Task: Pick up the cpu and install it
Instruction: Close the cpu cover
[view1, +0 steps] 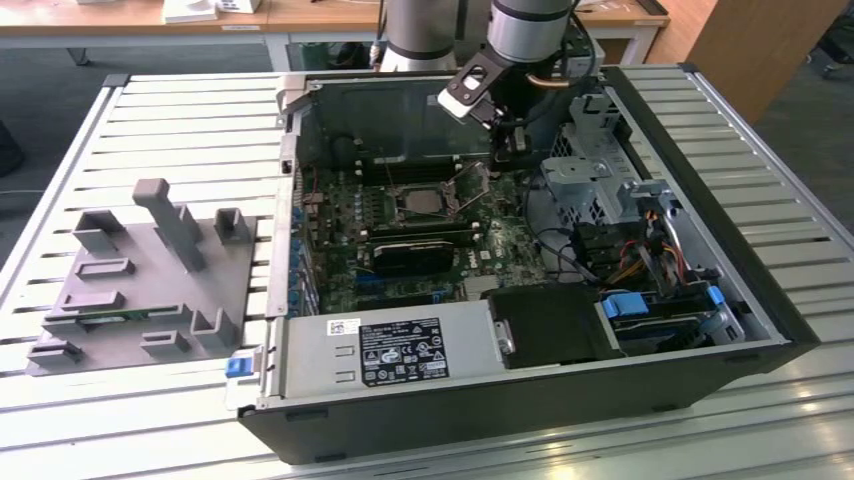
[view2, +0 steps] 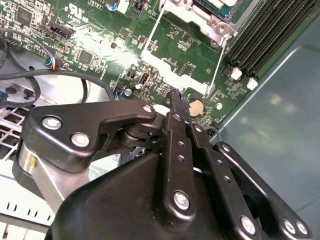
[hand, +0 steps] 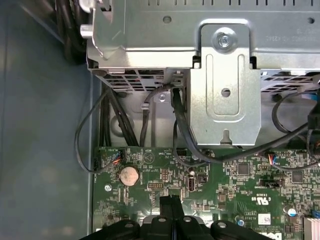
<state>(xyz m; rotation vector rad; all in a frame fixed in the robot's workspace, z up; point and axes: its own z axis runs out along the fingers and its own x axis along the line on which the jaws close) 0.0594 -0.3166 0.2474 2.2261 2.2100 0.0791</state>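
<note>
fixture beside case, both on table

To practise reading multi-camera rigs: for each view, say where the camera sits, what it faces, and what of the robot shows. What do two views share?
Exterior view: off the arm, up high, looking down into the open computer case; the arm and gripper reach in.
First wrist view: at the wrist, facing the motherboard and metal drive cage; the shut fingertips show.
Second wrist view: at the wrist, looking past the gripper's black linkage at the motherboard.
Both wrist views share the motherboard's coin cell.
</note>
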